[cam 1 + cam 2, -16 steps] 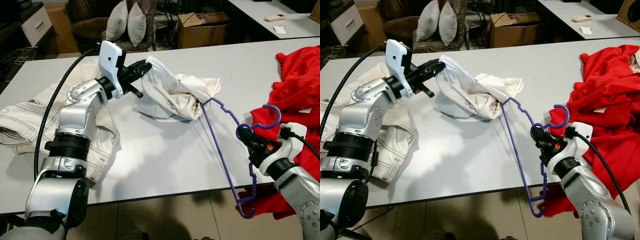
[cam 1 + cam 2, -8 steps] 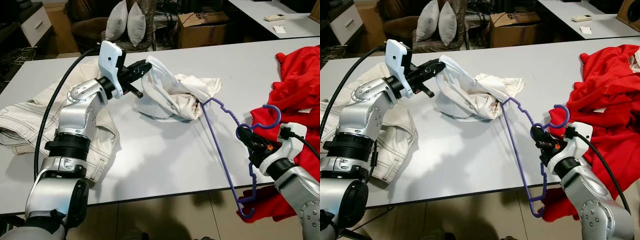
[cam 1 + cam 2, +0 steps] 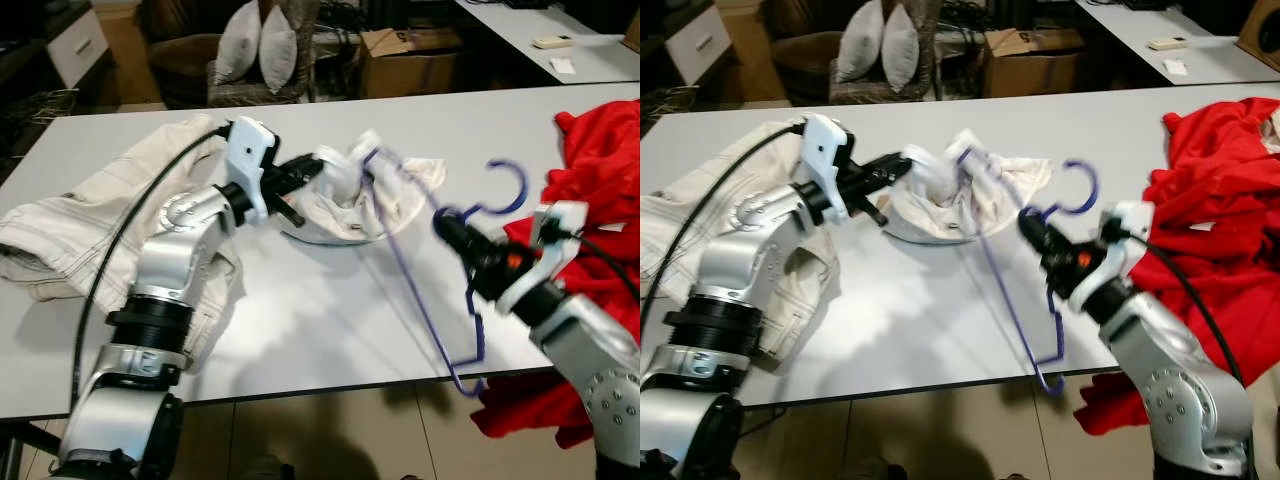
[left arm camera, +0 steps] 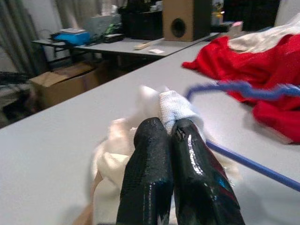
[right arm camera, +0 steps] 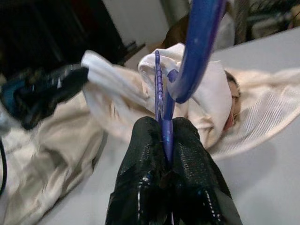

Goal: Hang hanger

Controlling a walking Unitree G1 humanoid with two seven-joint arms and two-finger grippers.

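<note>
The right gripper (image 3: 1032, 228) has its jaws squeezed tight on the neck of the purple hanger (image 3: 1012, 262), right under the hook, so the hanger can be carried and aimed like a stick. The left gripper (image 3: 312, 172) has its jaws pinched shut on a fold of the white shirt (image 3: 385, 190) and lifts that edge a little off the tabletop (image 3: 330, 300). I think it holds the cloth up so there is an opening for the hanger to slide into. The hanger is up in the air over the middle of the tabletop, between the two arms. Its curved hook points up and toward the red clothes (image 3: 600, 170) on the robot's right side. Its long side runs slanting: the far shoulder end reaches up to the white shirt and touches or sits just over it, while the near end hangs down past the front edge of the tabletop. So the long axis goes from the shirt, far and left, down toward the robot, near and right. The pictures are blurry here, so I cannot tell if the tip is already inside the shirt. A pair of cream trousers (image 3: 90, 210) lies flat by the left arm.
</note>
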